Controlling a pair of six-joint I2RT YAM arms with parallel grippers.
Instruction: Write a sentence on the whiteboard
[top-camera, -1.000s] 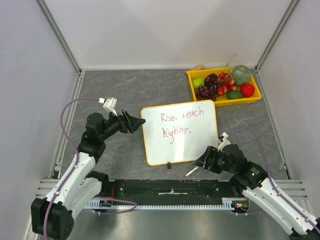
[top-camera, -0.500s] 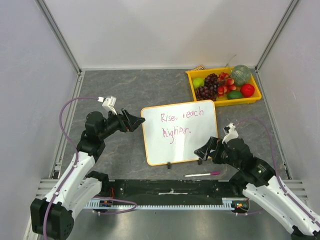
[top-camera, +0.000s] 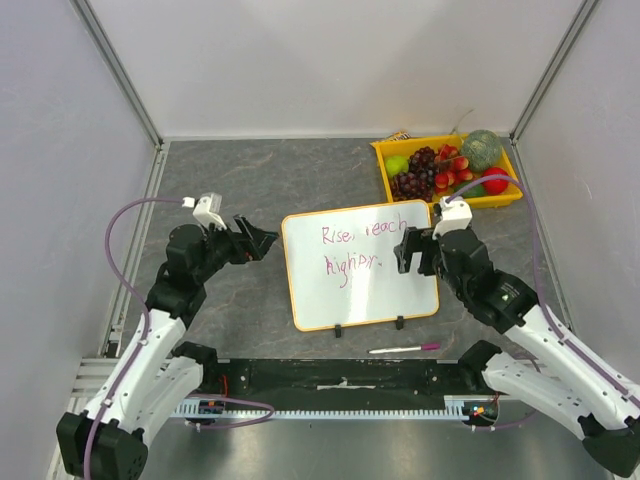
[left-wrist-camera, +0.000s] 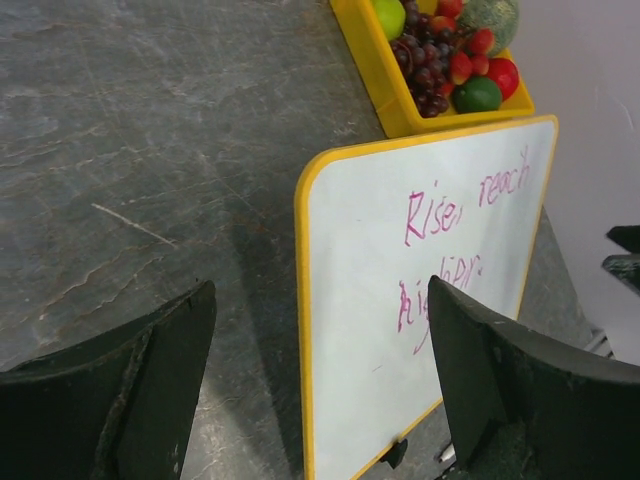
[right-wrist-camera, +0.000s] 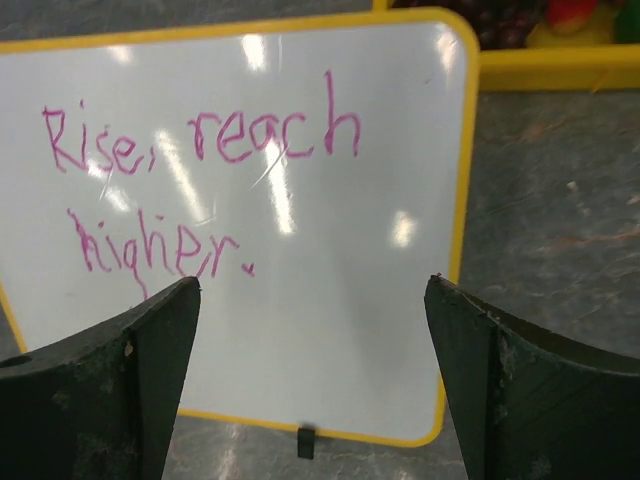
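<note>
Whiteboard (top-camera: 350, 295) stands propped up mid-table, sentence (top-camera: 350, 265) "Rise, reach higher." complete. Marker (top-camera: 403, 348) lies off the board at its 6 o'clock, so writing looks finished. Left gripper (top-camera: 262, 240) spread wide, empty, at 9 o'clock. Right gripper (top-camera: 412, 252) likewise, over the 3 o'clock edge.
</note>
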